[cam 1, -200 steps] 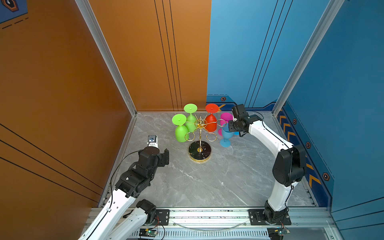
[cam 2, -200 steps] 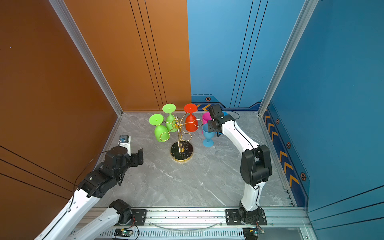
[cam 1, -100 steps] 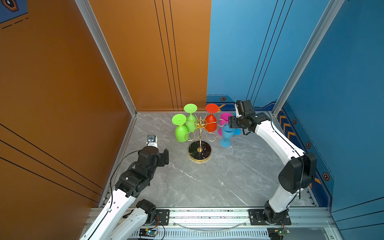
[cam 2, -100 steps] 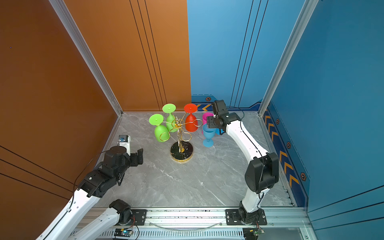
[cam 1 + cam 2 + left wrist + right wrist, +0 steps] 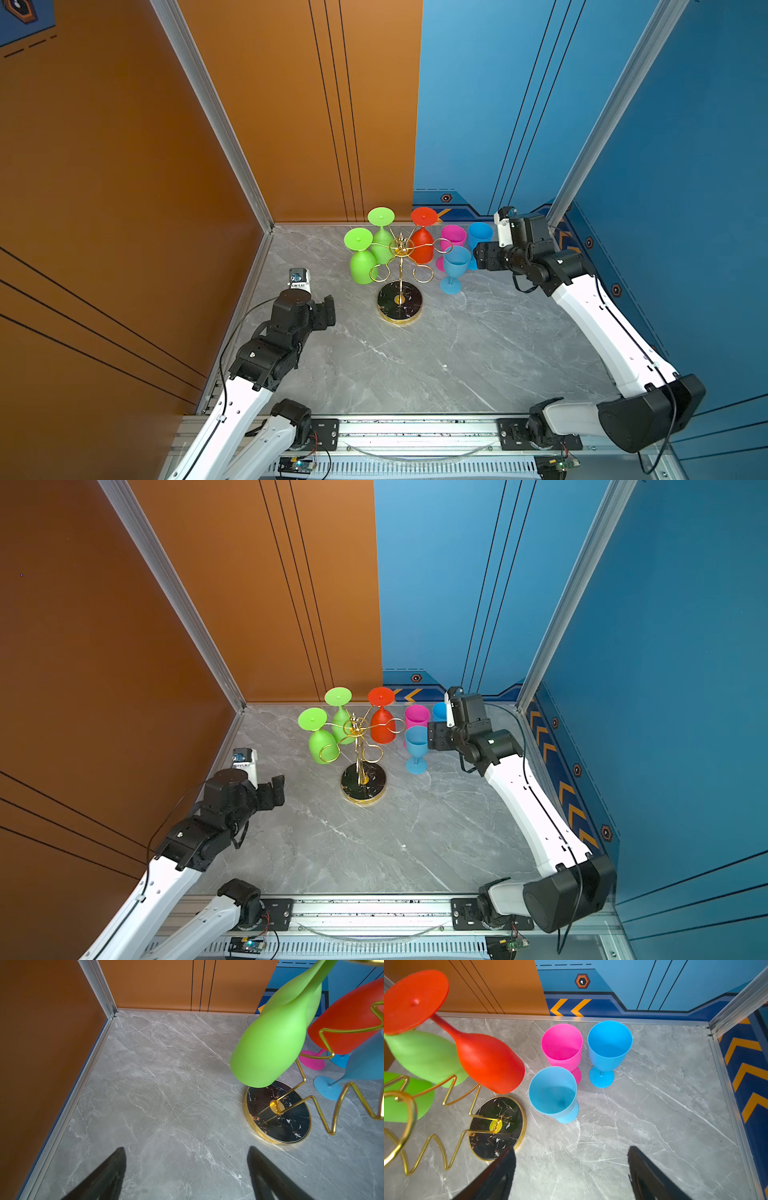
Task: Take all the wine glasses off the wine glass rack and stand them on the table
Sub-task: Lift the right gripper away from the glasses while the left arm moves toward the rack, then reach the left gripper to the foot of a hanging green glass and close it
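The wine glass rack (image 5: 400, 266) is gold wire on a round black base (image 5: 363, 783), mid-table in both top views. Two green wine glasses (image 5: 362, 266) (image 5: 381, 245) and a red one (image 5: 422, 245) hang upside down from its arms. Upright on the table to its right stand a pink glass (image 5: 562, 1047), a far blue glass (image 5: 609, 1047) and a near blue glass (image 5: 553, 1093). My right gripper (image 5: 478, 257) is open and empty, just right of the near blue glass and apart from it. My left gripper (image 5: 330, 309) is open and empty, left of the rack's base (image 5: 278, 1113).
Orange walls close the left and back left, blue walls the back right and right. The standing glasses are grouped in the back right, close to the rack's red glass (image 5: 488, 1064). An aluminium rail (image 5: 415, 428) runs along the front edge.
My right gripper has opened wide and drawn back to the right, away from the near blue glass, which stays standing on the table. The left arm has not moved.
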